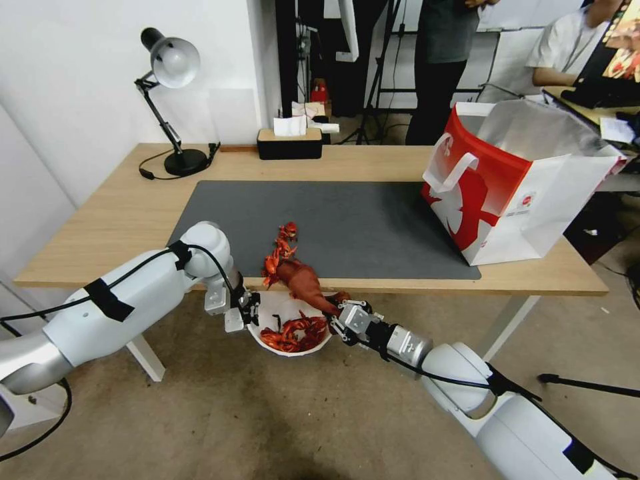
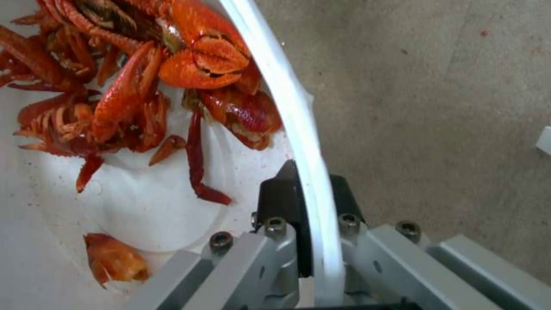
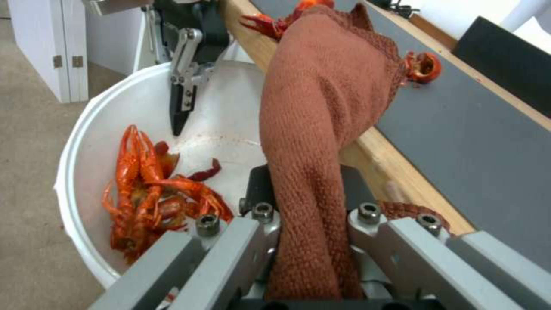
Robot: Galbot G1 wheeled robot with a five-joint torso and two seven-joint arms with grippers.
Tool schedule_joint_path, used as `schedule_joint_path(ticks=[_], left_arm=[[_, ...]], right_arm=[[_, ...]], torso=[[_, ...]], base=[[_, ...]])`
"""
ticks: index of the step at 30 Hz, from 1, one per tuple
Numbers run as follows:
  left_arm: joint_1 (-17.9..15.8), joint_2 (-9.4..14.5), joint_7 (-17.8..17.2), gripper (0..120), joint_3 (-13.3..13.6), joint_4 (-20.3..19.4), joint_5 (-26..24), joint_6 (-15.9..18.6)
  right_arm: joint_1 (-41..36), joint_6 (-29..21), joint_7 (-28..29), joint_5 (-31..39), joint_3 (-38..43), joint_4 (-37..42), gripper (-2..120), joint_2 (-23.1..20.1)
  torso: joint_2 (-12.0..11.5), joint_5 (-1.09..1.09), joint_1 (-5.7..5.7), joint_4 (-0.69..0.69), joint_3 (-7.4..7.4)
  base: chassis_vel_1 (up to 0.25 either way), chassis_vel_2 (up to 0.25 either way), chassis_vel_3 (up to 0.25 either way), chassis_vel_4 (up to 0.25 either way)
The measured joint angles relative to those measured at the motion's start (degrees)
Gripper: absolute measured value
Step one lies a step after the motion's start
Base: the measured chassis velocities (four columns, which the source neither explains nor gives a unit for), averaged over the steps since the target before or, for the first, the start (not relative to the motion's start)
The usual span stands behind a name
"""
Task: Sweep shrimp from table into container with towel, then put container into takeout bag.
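My left gripper (image 1: 248, 313) is shut on the rim of the white container (image 1: 268, 313), holding it just below the table's (image 1: 120, 220) front edge. Red-orange shrimp (image 1: 293, 332) lie in the container (image 2: 132, 206), and more shrimp (image 1: 280, 252) remain on the grey mat at the edge. My right gripper (image 1: 339, 319) is shut on the rust-red towel (image 1: 305, 283), which drapes from the mat over the edge above the container (image 3: 218, 116). In the right wrist view the towel (image 3: 321, 125) runs up between the fingers. The red-and-white takeout bag (image 1: 513, 180) stands open at the table's right end.
A black desk lamp (image 1: 170, 100) and a tissue box (image 1: 290, 141) stand along the table's far edge. People stand behind the table. The floor lies below the container.
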Motion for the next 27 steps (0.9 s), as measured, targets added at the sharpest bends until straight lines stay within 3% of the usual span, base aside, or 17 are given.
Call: schedule_joint_path(ticks=[27], left_arm=[[0.59, 0.05, 0.00, 0, -0.57, -0.36, 0.11, -0.03]], right_arm=[[-5.65, 0.39, -0.29, -0.99, 4.10, 4.90, 7, -0.72]], torso=[[0.01, 0.01, 0.00, -0.01, 0.00]], base=[[0.000, 0.000, 0.000, 0.000]])
